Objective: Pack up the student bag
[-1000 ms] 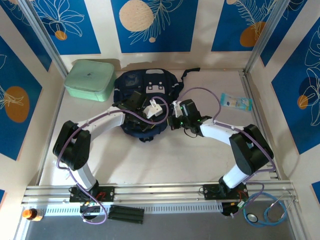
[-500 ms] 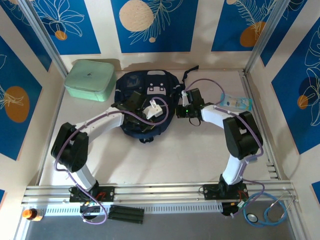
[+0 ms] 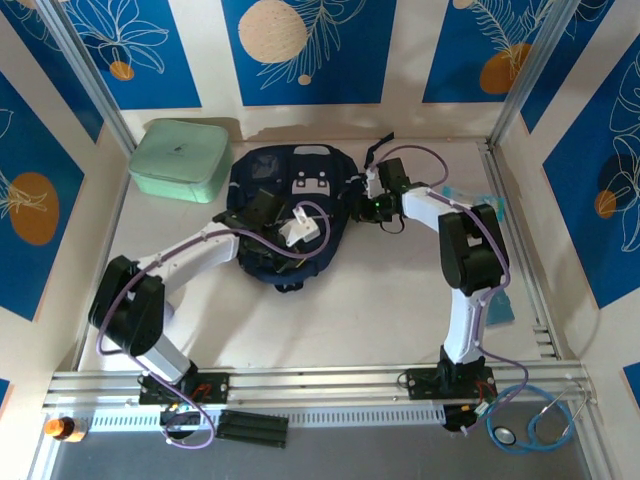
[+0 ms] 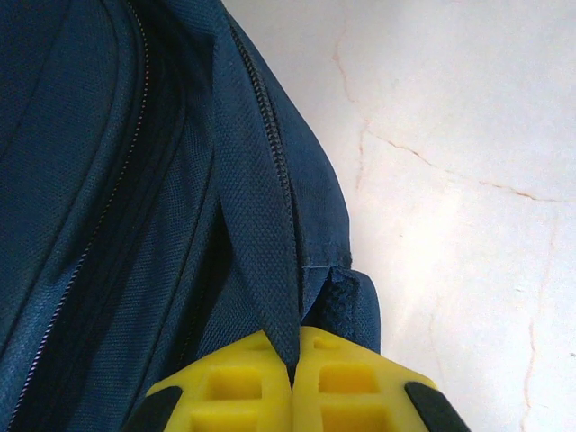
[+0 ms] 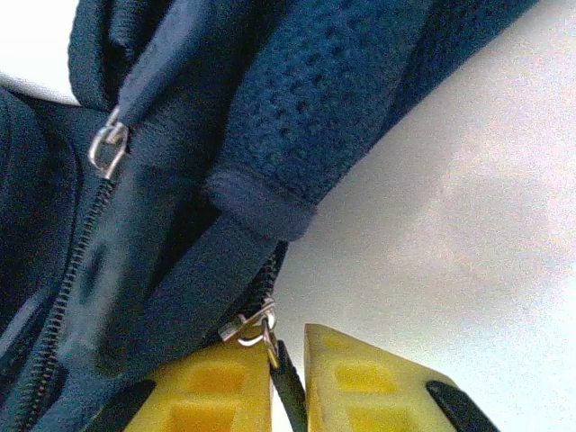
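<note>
The student bag (image 3: 285,205), a navy backpack with white patches, lies flat at the back middle of the table. My left gripper (image 3: 258,208) rests on its near left part. In the left wrist view this gripper (image 4: 293,346) is shut on a fold of the bag's fabric (image 4: 261,234) beside a zip. My right gripper (image 3: 367,190) is at the bag's right edge. In the right wrist view its jaws (image 5: 286,346) stand slightly open. A black zip pull (image 5: 286,382) lies between them against the left finger, hanging from a metal slider (image 5: 252,324).
A mint-green case (image 3: 180,160) stands left of the bag against the back wall. A small pale packet (image 3: 490,206) lies at the far right, partly behind my right arm. Metal frame posts run along both sides. A stethoscope (image 3: 540,425) lies beyond the near rail.
My right gripper has travelled back along the bag's right edge, from its near right side to about the middle, and its jaws have parted a little. The left gripper keeps its hold.
</note>
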Motion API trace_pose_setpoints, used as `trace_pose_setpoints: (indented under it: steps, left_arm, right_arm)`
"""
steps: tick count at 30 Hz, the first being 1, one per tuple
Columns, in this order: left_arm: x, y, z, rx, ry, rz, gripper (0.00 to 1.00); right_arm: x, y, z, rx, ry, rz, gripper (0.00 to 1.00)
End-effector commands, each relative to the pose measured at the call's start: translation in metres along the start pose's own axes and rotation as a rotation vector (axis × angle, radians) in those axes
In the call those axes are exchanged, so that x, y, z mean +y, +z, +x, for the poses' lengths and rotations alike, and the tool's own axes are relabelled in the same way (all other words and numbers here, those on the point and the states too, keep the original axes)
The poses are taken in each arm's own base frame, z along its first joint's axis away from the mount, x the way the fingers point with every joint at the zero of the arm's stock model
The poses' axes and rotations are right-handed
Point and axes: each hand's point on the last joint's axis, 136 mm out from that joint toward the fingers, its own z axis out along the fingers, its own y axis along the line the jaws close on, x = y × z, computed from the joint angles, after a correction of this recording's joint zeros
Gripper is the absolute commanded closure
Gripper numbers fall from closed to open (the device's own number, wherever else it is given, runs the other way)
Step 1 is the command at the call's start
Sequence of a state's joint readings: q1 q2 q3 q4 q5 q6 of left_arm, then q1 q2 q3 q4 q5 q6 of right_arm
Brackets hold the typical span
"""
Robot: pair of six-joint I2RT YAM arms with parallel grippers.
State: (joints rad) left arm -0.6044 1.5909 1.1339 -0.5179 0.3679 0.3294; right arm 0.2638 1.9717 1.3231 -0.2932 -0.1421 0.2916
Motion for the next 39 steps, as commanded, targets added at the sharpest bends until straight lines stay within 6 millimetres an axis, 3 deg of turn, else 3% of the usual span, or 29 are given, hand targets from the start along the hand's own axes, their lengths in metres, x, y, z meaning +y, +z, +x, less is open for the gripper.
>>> trace_pose_setpoints:
  steps: [1,4,7,12,17,22,25,28,33,39]
  left_arm:
    - [-0.034,-0.021,0.006,0.007,-0.044,0.125,0.84]
    - [-0.029,-0.032,-0.005,-0.030,-0.025,0.073,0.54]
    - [-0.011,-0.042,-0.017,-0.062,0.014,-0.041,0.35]
    - [0.019,-0.038,-0.026,-0.025,0.087,-0.176,0.26]
    - [0.032,-0.007,-0.025,0.112,0.196,-0.188,0.26]
    - [0.052,0.016,-0.020,0.236,0.282,-0.232,0.32]
    - [0.054,0.023,-0.018,0.262,0.314,-0.213,0.32]
    - [0.050,0.031,-0.003,0.353,0.350,-0.150,0.31]
    - [0.074,0.035,0.001,0.439,0.382,-0.236,0.62]
    - [0.058,0.022,-0.028,0.321,0.351,-0.184,0.86]
  right_arm:
    - [0.000,-0.040,-0.007,-0.082,0.044,-0.020,0.75]
    - [0.025,-0.069,0.015,-0.087,0.045,-0.094,0.53]
    - [0.032,-0.092,0.034,-0.118,0.070,-0.079,0.36]
    - [0.030,-0.121,0.052,-0.206,0.101,-0.052,0.23]
    - [0.028,-0.129,0.062,-0.233,0.116,-0.045,0.21]
    - [0.028,-0.128,0.064,-0.230,0.138,-0.056,0.21]
    - [0.029,-0.127,0.064,-0.230,0.146,-0.069,0.21]
    - [0.029,-0.125,0.064,-0.224,0.158,-0.072,0.21]
    - [0.029,-0.122,0.060,-0.221,0.169,-0.079,0.21]
    - [0.036,-0.113,0.043,-0.227,0.178,-0.142,0.22]
